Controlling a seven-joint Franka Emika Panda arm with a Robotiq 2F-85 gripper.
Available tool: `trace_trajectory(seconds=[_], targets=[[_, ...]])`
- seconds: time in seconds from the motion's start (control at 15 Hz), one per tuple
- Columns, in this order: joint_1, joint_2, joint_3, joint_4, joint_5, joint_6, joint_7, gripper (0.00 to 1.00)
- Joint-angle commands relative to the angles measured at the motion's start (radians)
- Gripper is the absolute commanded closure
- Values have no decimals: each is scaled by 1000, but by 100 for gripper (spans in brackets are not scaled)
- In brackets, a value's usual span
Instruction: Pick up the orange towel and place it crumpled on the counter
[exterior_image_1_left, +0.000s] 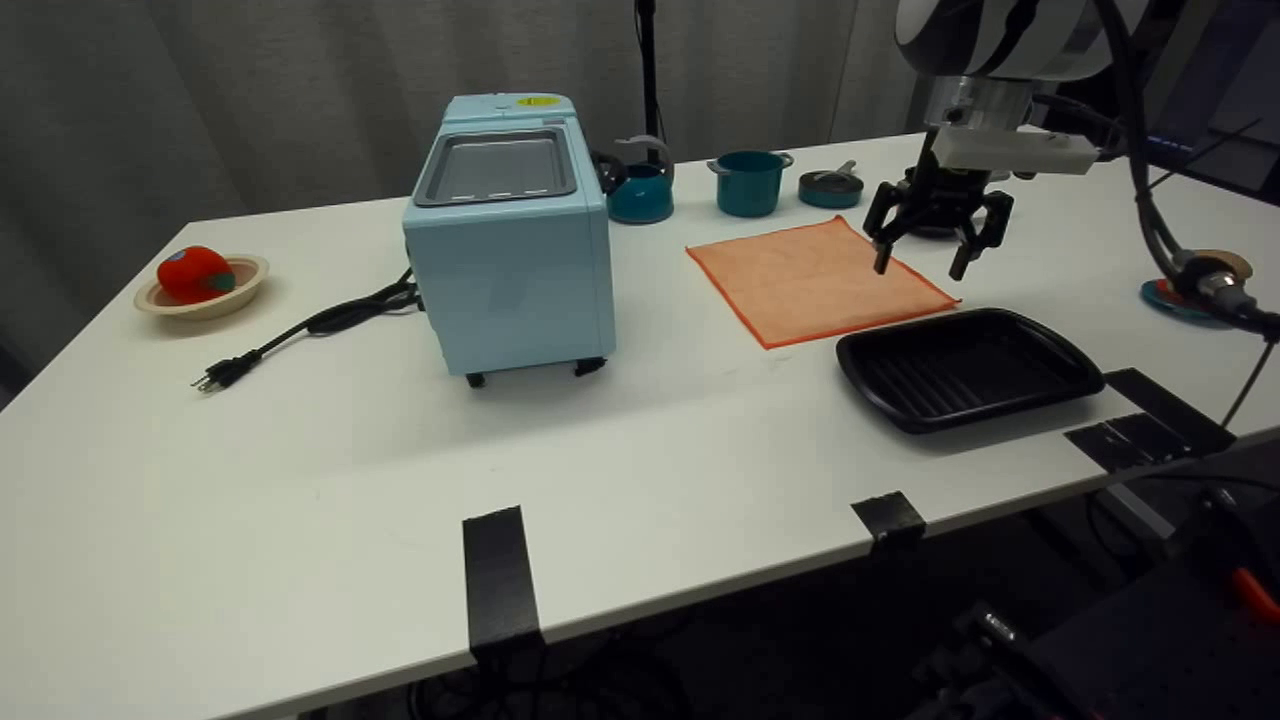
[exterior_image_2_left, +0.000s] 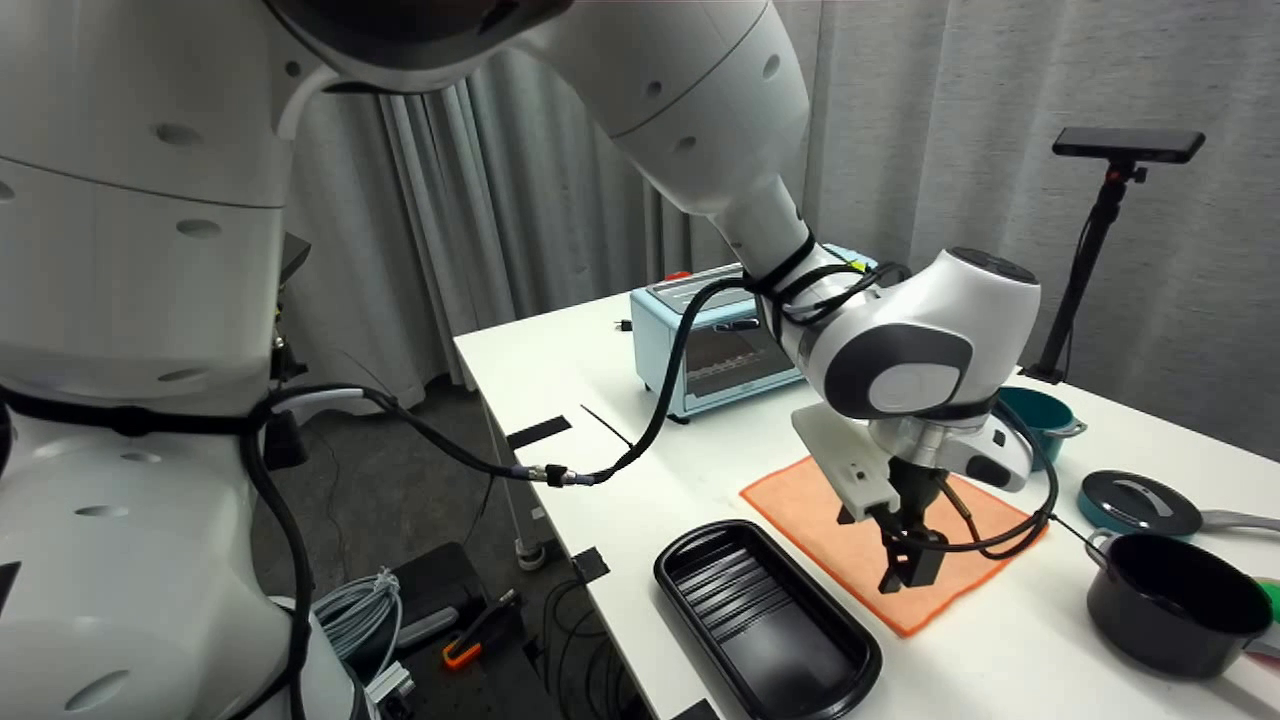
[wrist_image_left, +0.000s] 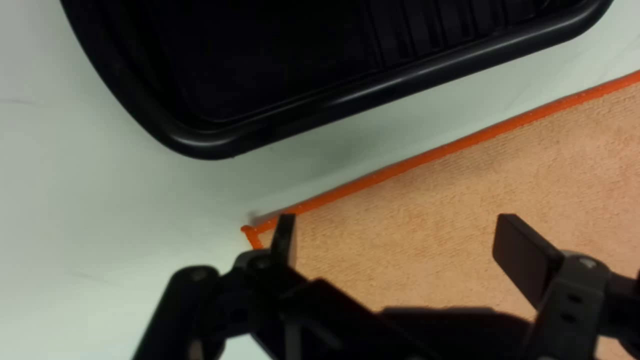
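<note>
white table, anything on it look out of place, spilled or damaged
The black power cord stands out: its pronged plug lies loose on the white table, unplugged, beside the light-blue, boxy toaster oven. No spill or clear damage shows.

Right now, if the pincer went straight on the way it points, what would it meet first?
Probably the orange towel, near one corner: the open pincer points down over it, with nothing visible between. How high it hovers is unclear from these pictures.
</note>
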Motion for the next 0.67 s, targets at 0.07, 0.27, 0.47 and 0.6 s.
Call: trace_trajectory(seconds=[0.07,0.27,0.47,0.6], targets=[[-51,77,6,74,16,8,10,0],[-69,120,3,103,12,8,16,0],[-83,159,3,133,10,3,23,0],[-90,182,5,147,13,1,27,0]])
